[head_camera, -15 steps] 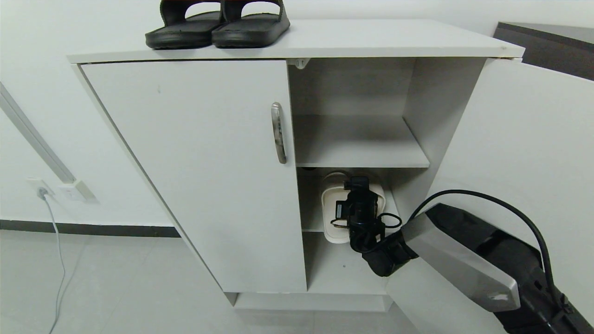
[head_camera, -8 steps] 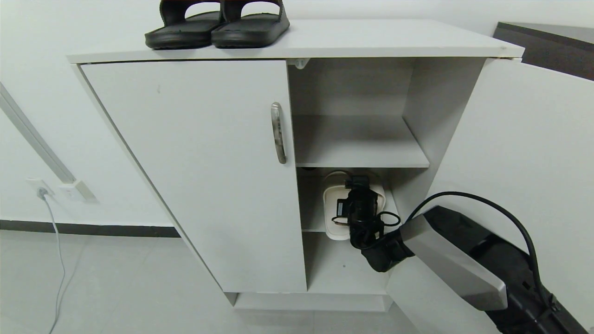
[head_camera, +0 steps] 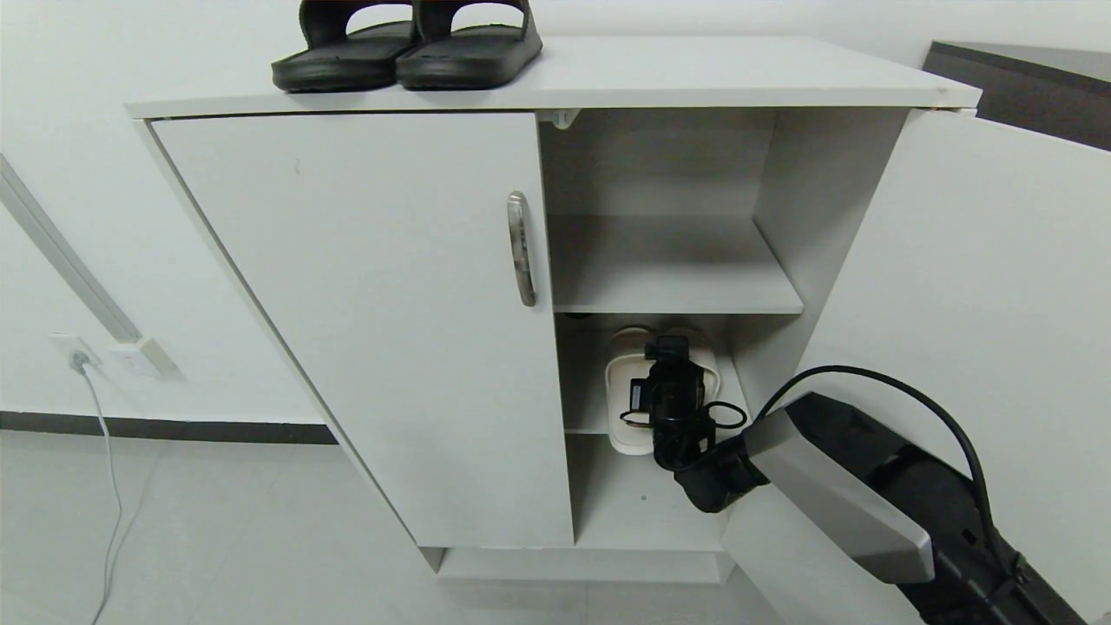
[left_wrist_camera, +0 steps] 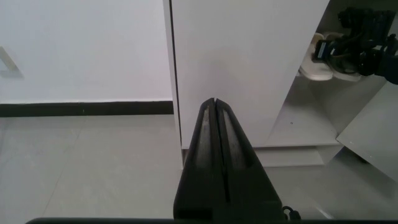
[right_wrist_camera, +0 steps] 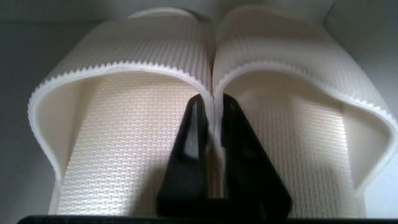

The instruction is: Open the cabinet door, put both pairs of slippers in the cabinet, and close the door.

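Observation:
The white cabinet (head_camera: 694,78) has its right door (head_camera: 981,286) swung open and its left door (head_camera: 364,304) closed. A pair of black slippers (head_camera: 408,48) rests on the cabinet top at the left. A pair of white slippers (head_camera: 621,408) (right_wrist_camera: 124,143) (left_wrist_camera: 317,68) lies on the lower shelf (head_camera: 577,408), heels over its front edge. My right gripper (head_camera: 664,351) (right_wrist_camera: 211,102) is opening around their touching inner edges. My left gripper (left_wrist_camera: 214,102) hangs shut and holding nothing, low in front of the closed left door.
The upper shelf (head_camera: 677,278) is bare. A metal handle (head_camera: 520,248) runs down the left door's edge. A wall socket with a cable (head_camera: 78,356) sits low on the left wall. Dark furniture (head_camera: 1015,78) stands behind the open door.
My right arm has pulled slightly left and down, and the white slippers now lie a little lower and flatter on the shelf. My right gripper has opened slightly; nothing else has changed.

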Motion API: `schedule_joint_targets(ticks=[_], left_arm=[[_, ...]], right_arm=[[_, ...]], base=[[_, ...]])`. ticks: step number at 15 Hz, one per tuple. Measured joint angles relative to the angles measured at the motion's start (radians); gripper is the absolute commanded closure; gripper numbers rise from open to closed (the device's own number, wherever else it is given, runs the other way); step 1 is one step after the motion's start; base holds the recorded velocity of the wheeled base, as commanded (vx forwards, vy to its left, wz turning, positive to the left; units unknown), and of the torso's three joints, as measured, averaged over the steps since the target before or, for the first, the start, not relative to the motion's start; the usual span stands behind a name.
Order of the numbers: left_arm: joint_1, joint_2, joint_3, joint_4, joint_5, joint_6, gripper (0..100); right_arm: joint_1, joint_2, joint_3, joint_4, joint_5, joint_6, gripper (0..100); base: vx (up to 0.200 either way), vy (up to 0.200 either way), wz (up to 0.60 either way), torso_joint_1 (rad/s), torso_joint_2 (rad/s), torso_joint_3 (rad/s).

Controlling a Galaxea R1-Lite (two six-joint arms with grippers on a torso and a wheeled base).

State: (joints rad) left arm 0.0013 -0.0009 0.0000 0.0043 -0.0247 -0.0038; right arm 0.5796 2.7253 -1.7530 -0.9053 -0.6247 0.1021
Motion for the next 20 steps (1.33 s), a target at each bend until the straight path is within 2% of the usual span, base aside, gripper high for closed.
schedule_joint_targets(ticks=[4,7,10,16,18,20], left_arm=[[0.000,0.000,0.000,0.000,0.000,0.000,100],[0.000,0.000,0.000,0.000,0.000,0.001,100],[0.000,0.000,0.000,0.000,0.000,0.001,100],[0.000,0.000,0.000,0.000,0.000,0.007,100],[0.000,0.000,0.000,0.000,0.000,0.007,100],[0.000,0.000,0.000,0.000,0.000,0.007,100]], right_arm=[[0.001,0.001,0.021,-0.007,-0.004,0.001,0],[0.008,-0.046,0.127,-0.033,-0.005,0.005,0],[0.027,-0.120,0.290,-0.130,-0.009,0.006,0],[0.090,-0.293,0.719,-0.372,-0.013,0.006,0],[0.123,-0.334,0.817,-0.446,-0.014,0.006,0],[0.146,-0.354,0.860,-0.460,-0.015,0.005,0]], base=[[0.000,0.000,0.00,0.000,0.00,0.000],[0.000,0.000,0.00,0.000,0.00,0.000],[0.000,0.000,0.00,0.000,0.00,0.000],[0.000,0.000,0.00,0.000,0.00,0.000],[0.000,0.000,0.00,0.000,0.00,0.000],[0.000,0.000,0.00,0.000,0.00,0.000]])
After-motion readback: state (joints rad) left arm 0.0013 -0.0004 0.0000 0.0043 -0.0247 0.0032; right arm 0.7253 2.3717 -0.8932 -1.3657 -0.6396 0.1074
